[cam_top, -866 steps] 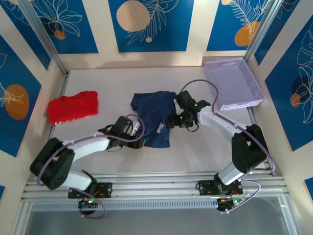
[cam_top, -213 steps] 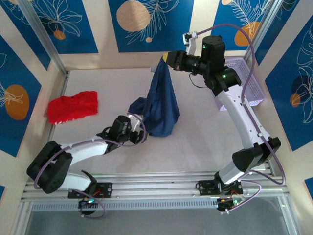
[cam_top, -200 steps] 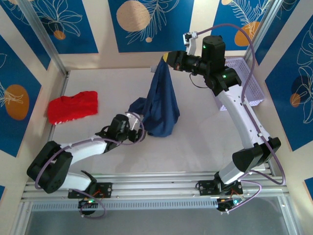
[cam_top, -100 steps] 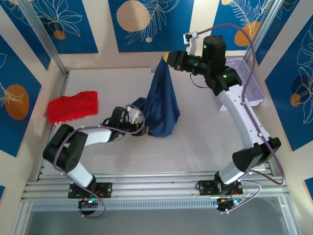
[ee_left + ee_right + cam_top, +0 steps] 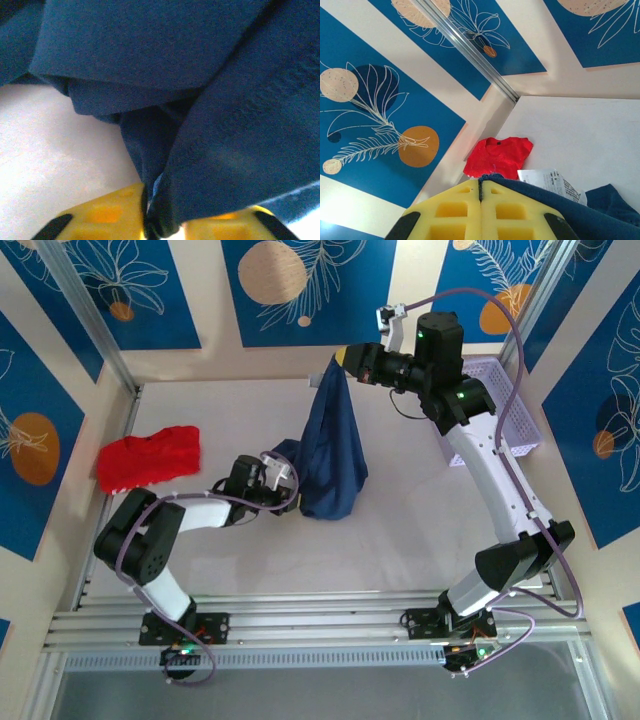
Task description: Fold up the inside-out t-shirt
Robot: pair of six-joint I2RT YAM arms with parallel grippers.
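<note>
Two grippers have the dark navy soft cloth t-shirt point(image 5: 332, 450) at this moment. The R arm is raised high at the far side, and the right gripper point(image 5: 341, 362) is closed on the top of the cloth. In the right wrist view its yellow fingers point(image 5: 455, 210) meet w/ no gap, and navy cloth w/ a white printed label point(image 5: 549, 182) lies just beside them. From this hold the t-shirt hangs as a long cone, and its lower end rests on the pale table point(image 5: 420, 530), approx. at the middle.

The L arm lies low. The left gripper point(image 5: 283, 488) is at the bottom left edge of the hanging cloth, its yellow pads point(image 5: 100, 217) pinching a narrow fold (a thin bit only, I think, not a deep hold).

The long axis of the t-shirt is nearly vertical, so the L hold is below the R hold, nearer and to the left. To open the cloth flat, the two holds probably must go apart left-right. The thin pinch may slip.

The bright red crumpled garment point(image 5: 150, 458) is well apart at far left; the lavender plastic basket point(image 5: 500, 452) is at far right.
</note>
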